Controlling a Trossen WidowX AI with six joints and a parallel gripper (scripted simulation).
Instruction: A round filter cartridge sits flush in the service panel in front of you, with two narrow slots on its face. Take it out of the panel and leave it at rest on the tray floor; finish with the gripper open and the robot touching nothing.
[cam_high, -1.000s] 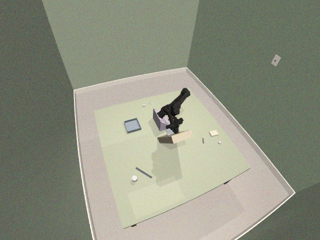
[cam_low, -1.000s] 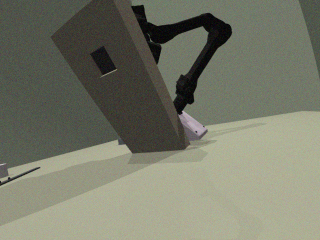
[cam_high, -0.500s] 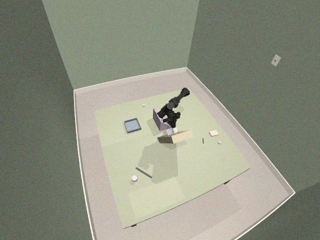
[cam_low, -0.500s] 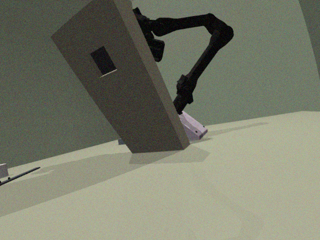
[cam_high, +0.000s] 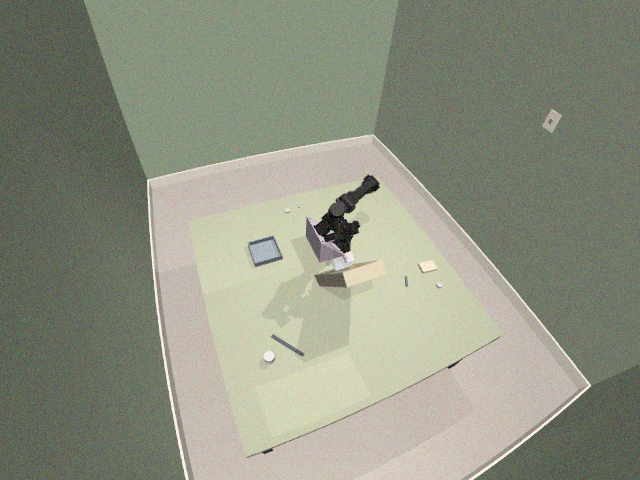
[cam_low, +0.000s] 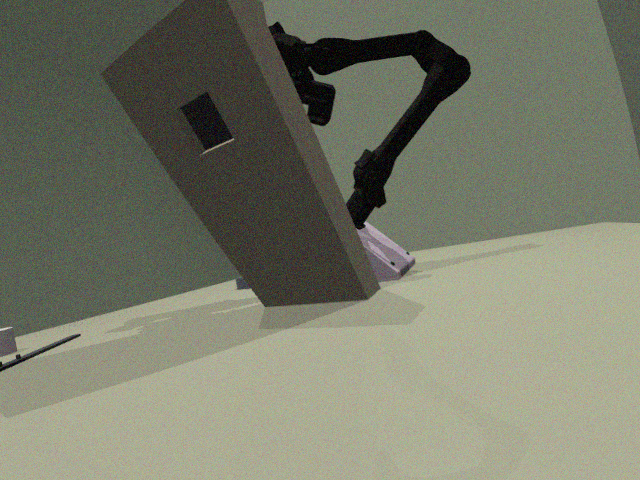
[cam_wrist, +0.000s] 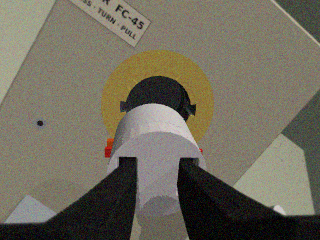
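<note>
The white filter cartridge is out of the service panel. My gripper is shut on it, with the fingertips in the two slots of its face. Its inner end is just in front of the dark round socket, which lies inside a yellow ring. Small red-orange marks show beside the cartridge's body. In the exterior view the leaning panel hides the cartridge and fingertips. The blue tray lies on the table, away to the left in the top view, and is empty.
A lavender angled block stands close beside the arm, between the panel and the tray. A dark bar and a white round piece lie nearer the front. A cream block lies right of the panel.
</note>
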